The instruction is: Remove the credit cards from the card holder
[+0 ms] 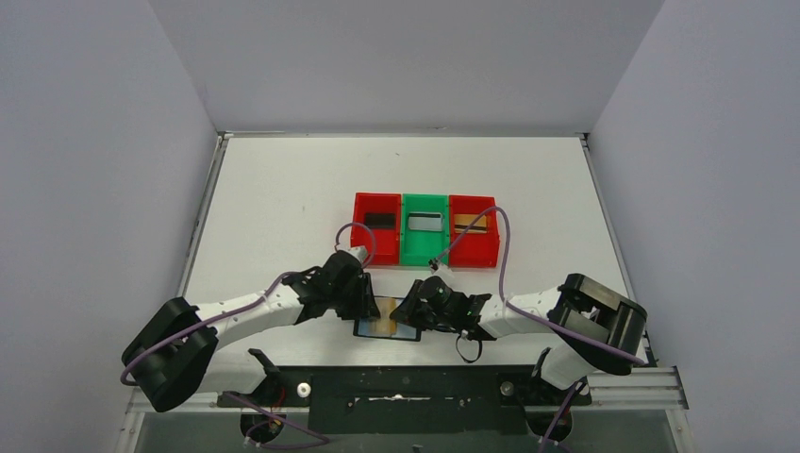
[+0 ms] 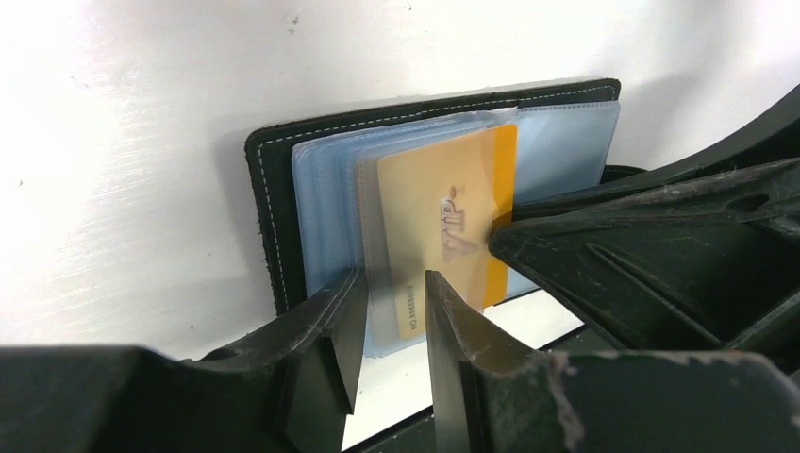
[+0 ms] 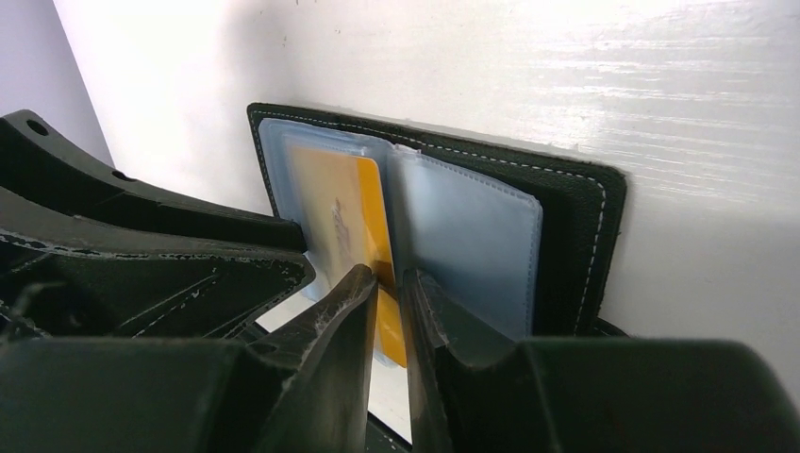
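The black card holder (image 1: 388, 323) lies open on the table near the front edge, its grey-blue sleeves (image 2: 325, 189) facing up. A gold credit card (image 2: 439, 222) marked VIP sits inside a clear sleeve, with an orange stripe (image 3: 370, 212) along one side. My left gripper (image 2: 394, 283) stands at the sleeve's lower edge, jaws a little apart, with bare table showing between them. From the other side, my right gripper (image 3: 389, 283) has its tips at the card's orange edge, and a narrow gap shows between the fingers. Neither pinches anything that I can see.
Behind the card holder stand three joined trays: red (image 1: 359, 231), green (image 1: 425, 250) and red (image 1: 493, 233). Each holds a small flat item. The two grippers (image 1: 366, 300) (image 1: 422, 307) nearly meet over the holder. The table's front rail runs just below them.
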{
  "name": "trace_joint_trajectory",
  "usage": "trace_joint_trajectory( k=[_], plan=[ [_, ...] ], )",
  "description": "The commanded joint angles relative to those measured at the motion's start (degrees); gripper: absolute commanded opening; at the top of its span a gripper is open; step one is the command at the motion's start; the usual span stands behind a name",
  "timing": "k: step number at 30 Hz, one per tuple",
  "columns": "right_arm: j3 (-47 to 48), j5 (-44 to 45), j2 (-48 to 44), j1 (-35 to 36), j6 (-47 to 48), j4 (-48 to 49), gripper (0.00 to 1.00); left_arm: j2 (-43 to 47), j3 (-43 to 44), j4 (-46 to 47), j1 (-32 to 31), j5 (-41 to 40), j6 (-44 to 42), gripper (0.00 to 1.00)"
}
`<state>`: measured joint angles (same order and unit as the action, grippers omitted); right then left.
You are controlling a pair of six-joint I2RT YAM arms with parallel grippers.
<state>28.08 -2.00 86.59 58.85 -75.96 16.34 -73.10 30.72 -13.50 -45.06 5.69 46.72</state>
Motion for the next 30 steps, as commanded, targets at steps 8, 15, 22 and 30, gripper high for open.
trace_joint_trajectory(
  k=[8, 15, 22, 30],
  plan=[
    [-5.2, -2.9, 0.3, -1.7, -1.9, 14.8, 0.22, 0.6, -0.9, -2.7, -0.1, -3.3, -0.3, 0.26],
    [-4.2, -2.4, 1.5, -1.6, -1.9, 12.9, 0.10, 0.3, 0.2, -4.8, -0.1, -4.1, -1.1, 0.21],
    [-3.7, 0.6, -2.3, -1.8, -0.7, 5.6, 0.05, 5.6, 0.8, -5.7, 0.4, -6.9, 0.0, 0.20],
    [-2.3, 0.3, -1.4, -1.7, 0.1, 3.9, 0.06, 6.4, 6.6, -7.2, 1.8, -8.2, -2.8, 0.28]
  ],
)
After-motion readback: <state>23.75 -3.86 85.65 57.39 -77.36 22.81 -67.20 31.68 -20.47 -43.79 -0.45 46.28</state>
